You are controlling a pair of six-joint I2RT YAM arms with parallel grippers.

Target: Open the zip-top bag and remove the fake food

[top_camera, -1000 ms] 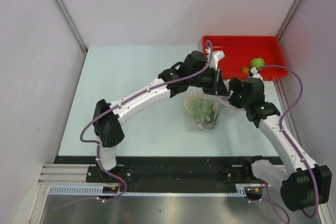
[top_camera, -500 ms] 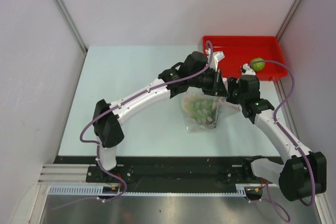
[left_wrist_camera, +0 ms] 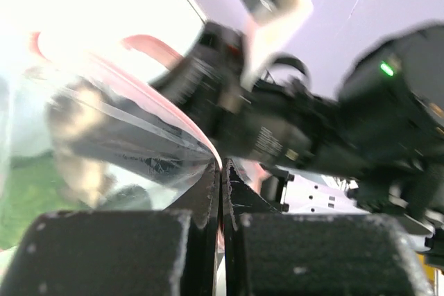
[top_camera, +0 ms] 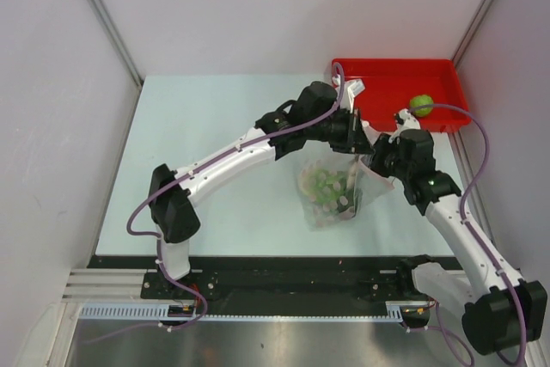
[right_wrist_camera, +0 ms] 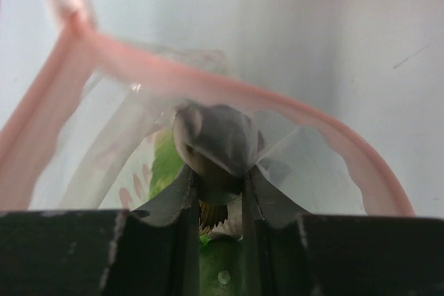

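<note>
Table (top_camera: pixel 206 126) from above, zip-top bag (top_camera: pixel 331 195) at centre, left gripper (top_camera: pixel 355 131) at its 1 o'clock, right gripper (top_camera: pixel 375 163) at 2; left wrist: jaws shut on bag's zip strip (left_wrist_camera: pixel 149 102); right wrist: jaws nearly closed, pinching grey fish (right_wrist_camera: pixel 215 136) in bag's mouth.

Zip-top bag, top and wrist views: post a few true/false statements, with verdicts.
1. The left jaws pinch the zip-top bag at its mouth edge. True.
2. The bag's mouth is zipped shut. False: it gapes open in the right wrist view.
3. The right jaws grip a grey fish at the bag's mouth. True.
4. The red tray holds nothing. False: a light green round fruit lies in it.
</note>
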